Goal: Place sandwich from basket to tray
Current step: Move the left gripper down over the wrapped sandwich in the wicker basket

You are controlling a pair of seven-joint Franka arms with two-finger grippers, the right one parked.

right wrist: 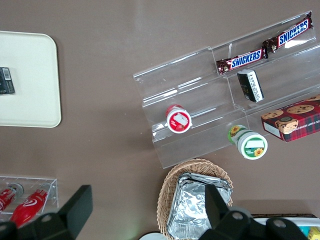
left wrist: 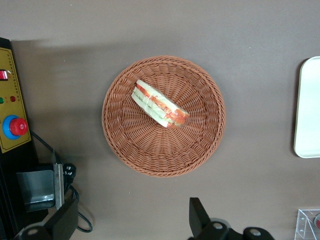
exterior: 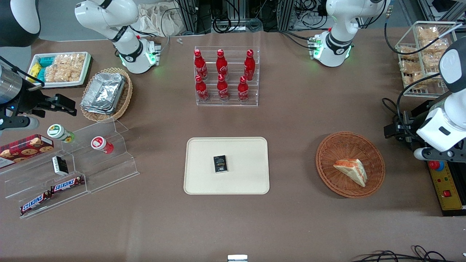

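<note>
A: One sandwich [left wrist: 159,104], lying in the basket [left wrist: 150,160], well below the gripper [left wrist: 132,222]; fingers [left wrist: 199,215] spread wide, gripping nothing.
B: Risks?
A: Soft wedge, a hard pinch could squash it or spill filling. Tray [exterior: 204,182] already holds a dark packet [exterior: 220,163]; it could land on that.

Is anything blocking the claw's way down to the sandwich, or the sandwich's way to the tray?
Nothing visible does. The open claw hangs above the table beside the basket, and the sandwich lies uncovered in it. Bare table separates basket and tray. A small dark packet sits mid-tray, with free room around it.
</note>
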